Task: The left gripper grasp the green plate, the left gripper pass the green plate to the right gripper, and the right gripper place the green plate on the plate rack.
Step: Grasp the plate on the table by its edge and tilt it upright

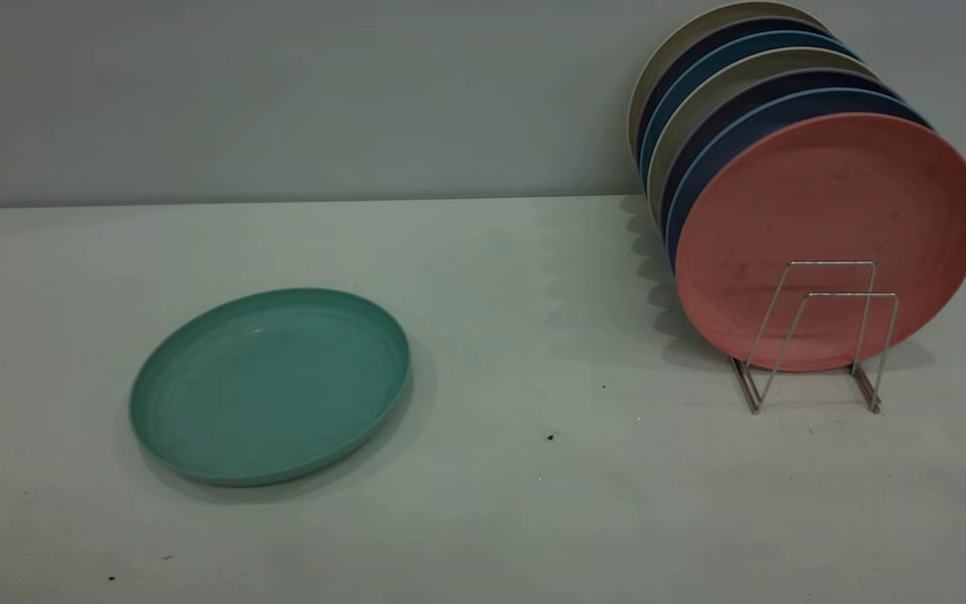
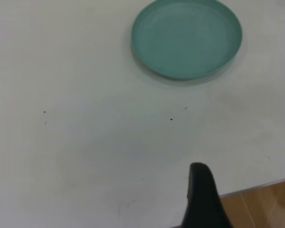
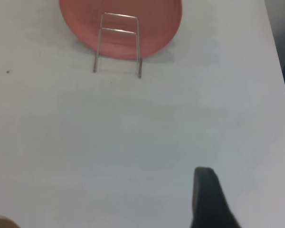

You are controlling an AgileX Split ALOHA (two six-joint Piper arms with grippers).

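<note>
The green plate (image 1: 269, 386) lies flat on the white table at the left; it also shows in the left wrist view (image 2: 186, 38). The plate rack (image 1: 818, 335) stands at the right, with two free wire loops at its front; it also shows in the right wrist view (image 3: 118, 42). Neither gripper appears in the exterior view. My left gripper (image 2: 249, 199) is well back from the green plate near the table's edge, one black finger (image 2: 202, 194) showing, nothing between the jaws. My right gripper (image 3: 249, 192) is back from the rack, open and empty.
A salmon-pink plate (image 1: 827, 218) leans in the rack behind the free loops, with several blue and beige plates (image 1: 734, 109) stacked behind it. A grey wall runs along the back. The table's edge (image 2: 261, 185) and wooden floor show by the left gripper.
</note>
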